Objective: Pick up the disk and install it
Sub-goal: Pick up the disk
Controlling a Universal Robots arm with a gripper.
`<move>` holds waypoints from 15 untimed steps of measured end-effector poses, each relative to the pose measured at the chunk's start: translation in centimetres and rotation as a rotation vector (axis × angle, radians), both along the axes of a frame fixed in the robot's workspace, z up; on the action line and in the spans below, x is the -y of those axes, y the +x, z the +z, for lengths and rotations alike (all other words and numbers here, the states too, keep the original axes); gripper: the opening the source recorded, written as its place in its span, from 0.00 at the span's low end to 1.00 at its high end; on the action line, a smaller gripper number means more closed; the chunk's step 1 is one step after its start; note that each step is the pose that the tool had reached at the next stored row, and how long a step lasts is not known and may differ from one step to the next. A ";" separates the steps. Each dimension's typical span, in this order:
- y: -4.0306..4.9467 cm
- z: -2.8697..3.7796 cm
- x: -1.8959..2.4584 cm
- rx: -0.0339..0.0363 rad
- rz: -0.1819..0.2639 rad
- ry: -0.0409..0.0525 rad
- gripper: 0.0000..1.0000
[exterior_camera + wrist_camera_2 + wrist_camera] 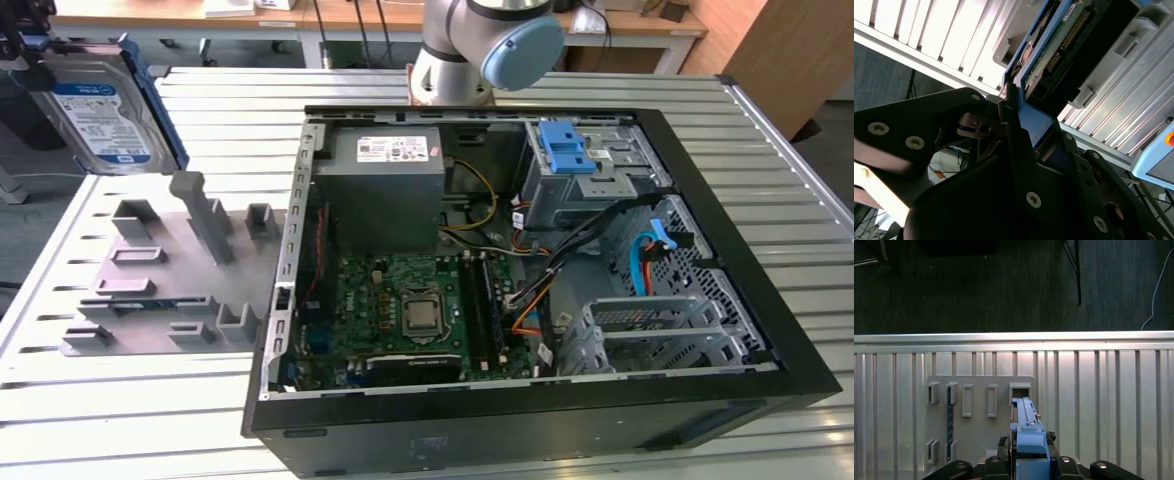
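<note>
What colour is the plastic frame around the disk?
Blue. The frame around the disk shows best in the first wrist view.

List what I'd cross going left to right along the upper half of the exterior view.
the disk, raised off the table → grey power supply inside the open computer case → blue latch atop the grey drive cage → wooden cabinet behind the table

A silver ribbed metal table (120,420) carries an open black computer tower case (534,425), lying on its side at mid-table. Just beside it, toward one table edge, a grey slotted plastic fixture plate (160,290) apparently lies flat.
</note>
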State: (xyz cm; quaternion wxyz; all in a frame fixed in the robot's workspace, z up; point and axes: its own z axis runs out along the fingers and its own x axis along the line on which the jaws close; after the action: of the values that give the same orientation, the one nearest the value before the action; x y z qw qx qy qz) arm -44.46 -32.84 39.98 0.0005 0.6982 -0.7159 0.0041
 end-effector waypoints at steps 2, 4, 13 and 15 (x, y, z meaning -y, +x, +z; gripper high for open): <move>0.00 0.04 0.00 -0.0001 0.000 0.0000 0.36; 0.00 0.08 0.00 0.0000 0.000 0.0000 0.36; 0.00 0.28 0.00 0.0000 0.000 0.0000 0.36; 0.00 0.34 0.00 -0.0001 0.000 -0.0001 0.36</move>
State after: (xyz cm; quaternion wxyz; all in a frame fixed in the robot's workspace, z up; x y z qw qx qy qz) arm -44.46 -32.84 40.31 0.0006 0.6982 -0.7159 0.0041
